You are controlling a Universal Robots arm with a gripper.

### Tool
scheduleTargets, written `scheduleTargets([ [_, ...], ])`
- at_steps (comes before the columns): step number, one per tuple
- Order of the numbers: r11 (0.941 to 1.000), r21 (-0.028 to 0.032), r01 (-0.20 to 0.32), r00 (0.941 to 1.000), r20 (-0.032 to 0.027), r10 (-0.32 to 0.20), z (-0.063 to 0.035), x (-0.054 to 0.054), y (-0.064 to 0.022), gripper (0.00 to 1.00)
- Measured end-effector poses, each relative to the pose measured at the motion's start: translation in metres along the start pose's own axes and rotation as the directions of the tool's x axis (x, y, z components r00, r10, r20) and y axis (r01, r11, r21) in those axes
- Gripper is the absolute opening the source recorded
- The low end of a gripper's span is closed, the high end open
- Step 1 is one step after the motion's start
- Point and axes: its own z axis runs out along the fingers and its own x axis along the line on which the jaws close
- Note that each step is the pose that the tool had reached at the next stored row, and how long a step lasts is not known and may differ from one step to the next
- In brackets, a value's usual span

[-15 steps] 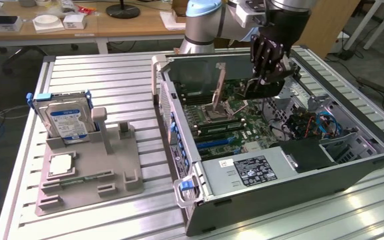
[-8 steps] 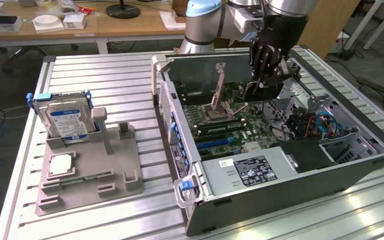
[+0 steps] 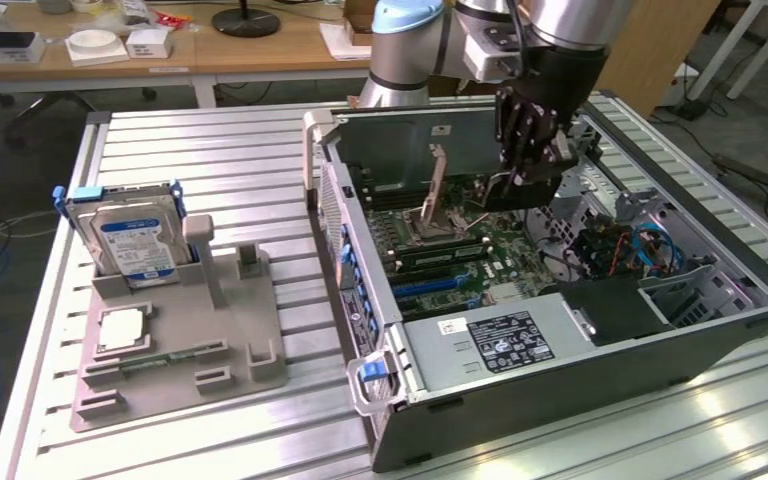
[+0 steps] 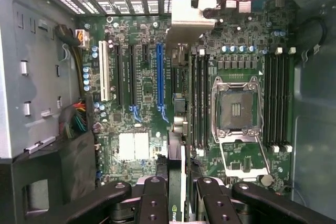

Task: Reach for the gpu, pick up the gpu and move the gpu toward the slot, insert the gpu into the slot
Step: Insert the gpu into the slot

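Observation:
My gripper (image 3: 534,165) hangs inside the open computer case (image 3: 704,330), above the motherboard. It is shut on the gpu (image 3: 515,192), a dark card that pokes out below the fingers. In the wrist view the gpu (image 4: 178,77) is seen edge-on between the black fingers (image 4: 153,198), and its pale metal bracket (image 4: 184,17) points toward the case's rear grille. The long blue slot (image 4: 159,77) runs parallel to the card, close beside it on the motherboard. The card is above the board, not seated.
A CPU socket (image 4: 236,106) and memory slots (image 4: 275,103) lie on the card's other side. Cables (image 3: 624,250) and a power supply (image 3: 504,340) sit inside the case. On the exterior view's left, a grey fixture (image 3: 224,300) holds a hard drive (image 3: 137,240).

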Motion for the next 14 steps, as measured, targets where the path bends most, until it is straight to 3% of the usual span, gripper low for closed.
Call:
scheduleTargets([
  [9, 1.0, -0.0002, 0.0, 1.0, 0.0002, 0.0, 0.0051, 0.0002, 0.0018, 0.26],
  [14, 1.0, -0.0002, 0.0, 1.0, 0.0004, 0.0, 0.006, 0.0006, 0.009, 0.26],
])
